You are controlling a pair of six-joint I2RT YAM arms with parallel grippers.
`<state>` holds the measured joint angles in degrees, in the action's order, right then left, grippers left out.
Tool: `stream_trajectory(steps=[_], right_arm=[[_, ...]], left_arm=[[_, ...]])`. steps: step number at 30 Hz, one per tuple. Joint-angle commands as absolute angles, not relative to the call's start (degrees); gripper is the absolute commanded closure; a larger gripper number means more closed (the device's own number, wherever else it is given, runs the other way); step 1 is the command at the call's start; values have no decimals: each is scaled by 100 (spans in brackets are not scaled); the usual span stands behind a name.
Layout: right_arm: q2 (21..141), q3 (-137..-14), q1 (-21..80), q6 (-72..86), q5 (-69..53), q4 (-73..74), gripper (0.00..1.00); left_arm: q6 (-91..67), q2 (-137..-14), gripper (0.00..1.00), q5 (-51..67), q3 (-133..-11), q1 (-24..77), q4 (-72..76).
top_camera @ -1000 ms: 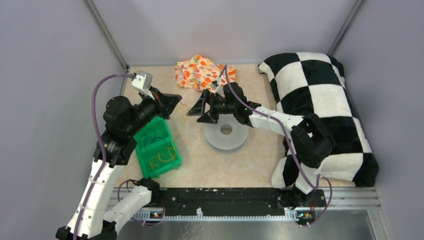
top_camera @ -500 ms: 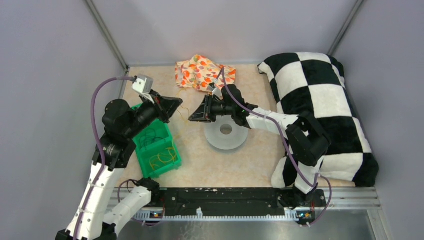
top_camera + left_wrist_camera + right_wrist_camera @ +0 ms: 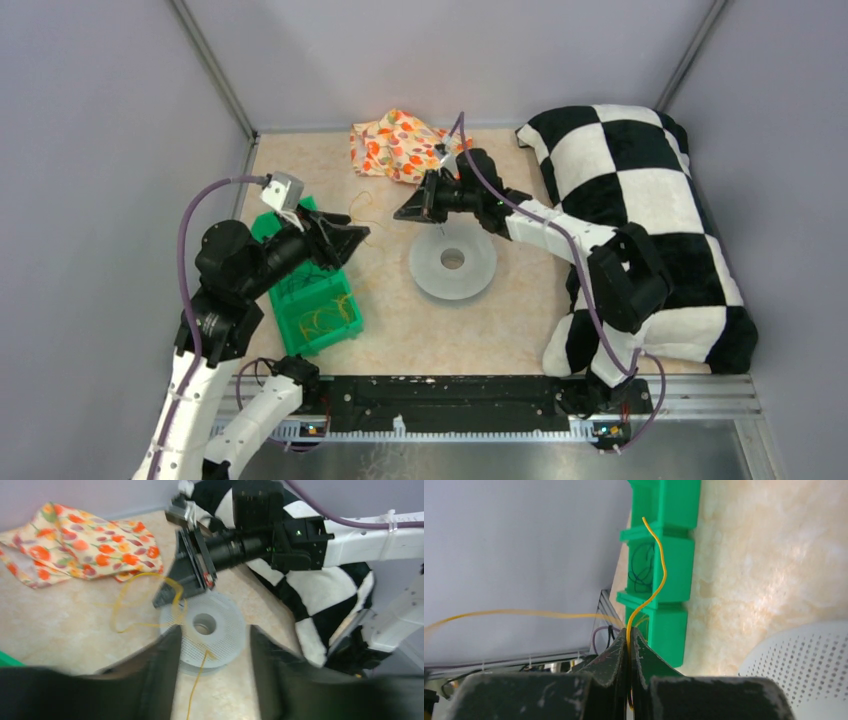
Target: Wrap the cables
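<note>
Clenched tight, the right gripper (image 3: pixel 629 636) pinched a yellow cable (image 3: pixel 663 575) between its fingertips, well above the table at the far-left side of the grey spool (image 3: pixel 430 272). Past the pinch a short end curled free, while the longer length trailed away toward the left arm and made a loose loop beside the spool. Gripping so close to the spool made sense, since a short, held end is easier to lead round the hub.

Opposite, the left gripper (image 3: pixel 214 630) hung with its jaws spread by the right edge of the green bin (image 3: pixel 664 625), facing the spool. A yellow strand passed up between its fingers, though the blur there left it unclear whether either finger touched it. It was probably stationed to guide or catch the slack. More thin wires lay coiled in the bin's compartments, and nothing appeared wound on the spool yet.
</note>
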<state>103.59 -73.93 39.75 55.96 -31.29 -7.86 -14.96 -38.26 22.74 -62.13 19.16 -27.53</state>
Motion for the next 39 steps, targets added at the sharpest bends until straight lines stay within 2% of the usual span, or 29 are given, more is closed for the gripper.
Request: stream_trajectory(steps=[1, 2, 3, 14, 20, 27, 36, 39], right_arm=[[9755, -8403, 3856, 4621, -2951, -582, 100], [9737, -8575, 3854, 4461, -2945, -508, 100], [9718, -8737, 3853, 4316, -2949, -417, 100], [9192, -10023, 3788, 2526, -2818, 874, 100], [8481, -10462, 3217, 2051, -2466, 1364, 100], [7901, -11387, 2282, 1733, -1957, 2146, 100], [8153, -13552, 1947, 1072, -979, 3155, 100], [8179, -13699, 1878, 1020, -727, 3243, 100]], left_arm=[[-1382, -3853, 9, 2737, -6302, 1890, -3100], [-1380, -3865, 2, 2727, -6362, 1890, -3163], [-1380, -3875, 1, 2682, -6437, 1892, -3209], [-1495, -3806, 1, 1911, -7560, 1894, -3311], [-1866, -3901, 1, 1106, -7365, 1898, -3142], [-1866, -4207, 1, 1009, -7102, 1897, -2784], [-1843, -4606, 1, 650, -6798, 1890, -2716], [-1852, -4669, 1, 594, -6773, 1890, -2771]])
